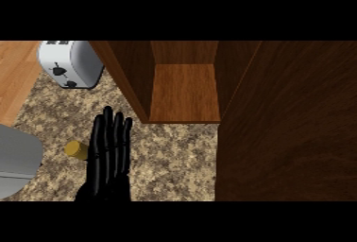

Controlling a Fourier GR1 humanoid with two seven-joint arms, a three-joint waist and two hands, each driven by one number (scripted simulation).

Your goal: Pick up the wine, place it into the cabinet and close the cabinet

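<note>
Only the yellow top of the wine bottle (76, 150) shows, standing on the speckled counter at the lower left. My right hand (109, 156) is just to the right of it, fingers straight and pointing away from me, open, its edge against or very near the bottle and hiding part of it. The wooden cabinet (182, 90) stands open at the top centre, its shelf bare. Its open door (286, 123) fills the right side of the view. A rounded grey object shows at the left edge; my left hand does not show.
A white toaster (70, 64) stands at the back left, beside the cabinet's left wall. A wooden strip (14, 75) borders the counter on the far left. The counter (174, 160) stretches between my hand and the door.
</note>
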